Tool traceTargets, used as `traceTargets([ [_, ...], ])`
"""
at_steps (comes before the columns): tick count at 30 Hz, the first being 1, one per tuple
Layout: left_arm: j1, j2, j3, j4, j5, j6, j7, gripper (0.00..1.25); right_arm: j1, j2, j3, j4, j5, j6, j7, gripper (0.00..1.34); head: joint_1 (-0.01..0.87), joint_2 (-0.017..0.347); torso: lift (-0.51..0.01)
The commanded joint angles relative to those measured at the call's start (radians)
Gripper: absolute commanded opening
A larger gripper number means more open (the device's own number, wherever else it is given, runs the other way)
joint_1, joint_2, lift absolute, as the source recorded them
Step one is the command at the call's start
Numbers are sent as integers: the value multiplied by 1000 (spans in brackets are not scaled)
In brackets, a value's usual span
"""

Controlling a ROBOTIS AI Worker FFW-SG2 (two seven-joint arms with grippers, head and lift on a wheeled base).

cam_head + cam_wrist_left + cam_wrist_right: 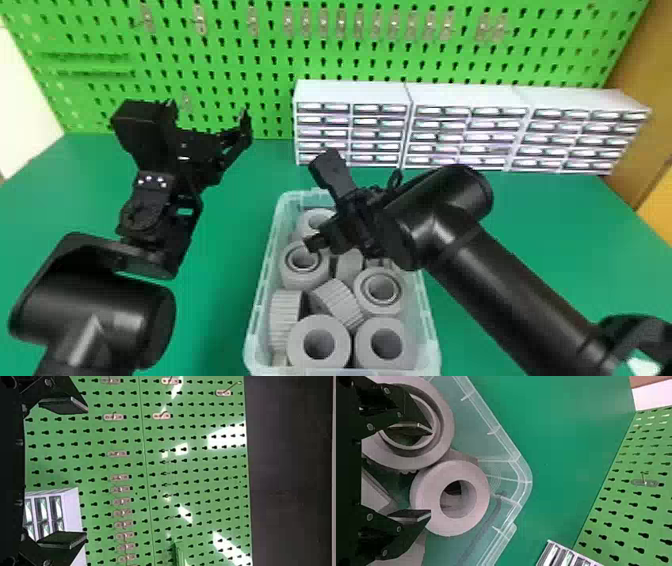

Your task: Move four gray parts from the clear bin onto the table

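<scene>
My right gripper is over the far half of the clear bin, near a gray part and another gray part by the far wall. In the right wrist view, the right gripper is open: one finger overlaps the hole of a large gray ring, the other the edge of a smaller one. Several more gray parts fill the bin's near half. My left gripper stands raised left of the bin; in the left wrist view, the left gripper is open and empty.
White drawer cabinets stand behind the bin, at the back of the green table. A green pegboard with small hooks rises along the rear. Table surface extends on both sides of the bin.
</scene>
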Motion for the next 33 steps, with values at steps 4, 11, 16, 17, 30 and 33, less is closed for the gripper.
traceTargets([
  [4,-1,0,0,0,0,0,-1,1086,-14,8,19,79,-29,-53,22,815,678,34,-50],
  [11,-3,0,0,0,-2,0,-3,1086,-23,13,38,95,-27,-70,22,815,678,34,-50],
  [16,-3,0,0,0,-2,0,-3,1086,-26,13,48,99,-27,-73,22,815,678,34,-50],
  [17,-4,0,0,0,-2,0,-3,1086,-26,13,48,101,-26,-73,22,815,678,34,-50],
  [30,-6,0,1,0,-2,0,-3,1086,-21,16,65,107,-23,-82,22,815,678,34,-50],
  [33,-6,2,3,0,-2,0,-3,1086,-18,16,67,107,-23,-82,22,815,678,34,-50],
])
